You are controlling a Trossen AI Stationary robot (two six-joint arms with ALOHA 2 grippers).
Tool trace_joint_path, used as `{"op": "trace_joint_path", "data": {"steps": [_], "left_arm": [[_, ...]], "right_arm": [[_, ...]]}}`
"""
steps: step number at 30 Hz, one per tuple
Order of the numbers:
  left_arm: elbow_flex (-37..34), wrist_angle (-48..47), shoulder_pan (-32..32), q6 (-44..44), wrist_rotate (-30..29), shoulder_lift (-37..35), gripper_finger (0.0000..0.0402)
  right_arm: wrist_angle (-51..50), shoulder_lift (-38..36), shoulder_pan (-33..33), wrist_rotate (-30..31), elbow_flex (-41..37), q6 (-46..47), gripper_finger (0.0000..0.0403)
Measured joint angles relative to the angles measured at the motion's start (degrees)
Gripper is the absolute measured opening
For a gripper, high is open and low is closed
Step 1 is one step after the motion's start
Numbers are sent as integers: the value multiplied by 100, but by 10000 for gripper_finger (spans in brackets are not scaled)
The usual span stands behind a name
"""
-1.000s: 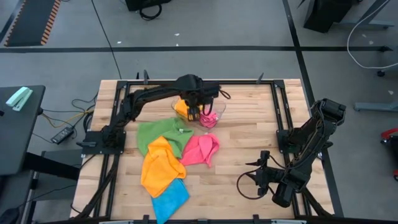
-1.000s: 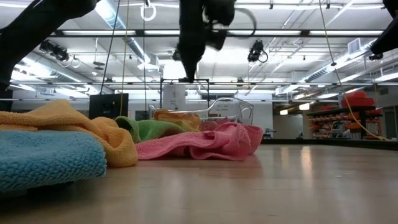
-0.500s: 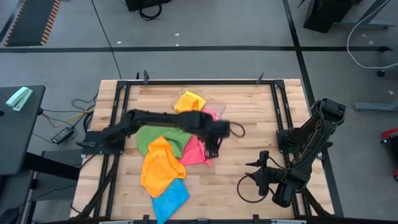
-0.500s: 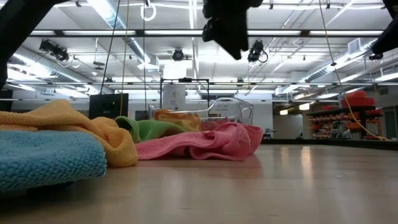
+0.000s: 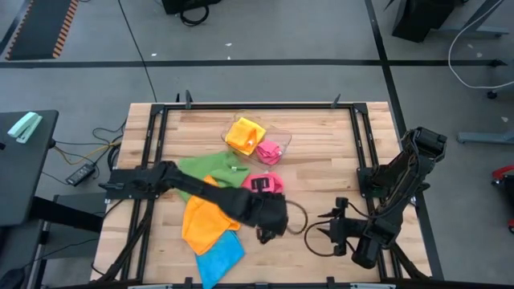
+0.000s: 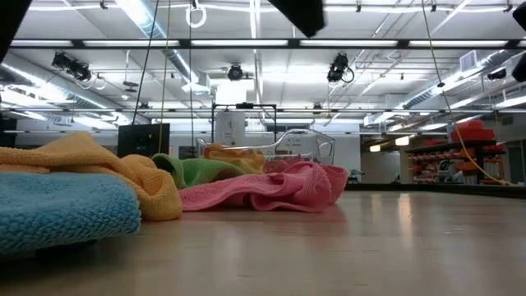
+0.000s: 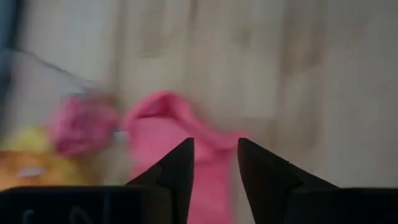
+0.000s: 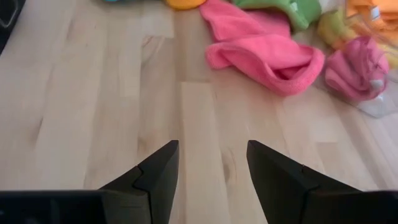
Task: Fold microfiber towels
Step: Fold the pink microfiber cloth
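A crumpled pink towel lies mid-table. Left of it lie a green towel, an orange one and a blue one. A clear tray at the far middle holds a yellow-orange towel and a small pink one. My left gripper hangs open above the table on the near side of the pink towel, which shows just beyond its fingertips in the wrist view. My right gripper waits open over bare wood at the near right.
Bare wood lies right of the pink towel, out to my right arm. A dark metal frame runs along the table's far edge and down both sides.
My left gripper has swung quickly from above the tray at the far side, over the pink towel, toward the table's near edge and somewhat rightward, carrying nothing. In the low view it has risen to the picture's top edge. The towels lie as before.
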Motion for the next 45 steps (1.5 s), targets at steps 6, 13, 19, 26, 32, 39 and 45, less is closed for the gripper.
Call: {"op": "trace_joint_path", "data": {"steps": [6, 13, 19, 26, 32, 39, 45], "left_arm": [[-586, -710, -445, 595, -1051, -5, 93], [-1684, -329, -291, 1224, -1729, 3, 52], [-2246, 130, -14, 2238, -1743, -4, 27], [-2740, -267, 317, 2297, -1715, -227, 16], [-3744, 858, 370, 2034, -1711, -1212, 22], [-5306, 3027, 441, 2273, -1678, -2509, 13], [-6627, 4897, 464, 2204, -1224, -3334, 16]], "right_arm": [[-331, 0, 17, 42, 0, 32, 198], [-404, 0, -453, 492, 0, -587, 155], [-407, -7, -1224, 489, 0, -1507, 117], [-466, -243, -2051, 516, 0, -2923, 98], [-462, -663, -2474, 609, 152, -3573, 85], [599, -1121, -2751, 616, 289, -3896, 74], [942, -1029, -3035, 590, 289, -3966, 74]]}}
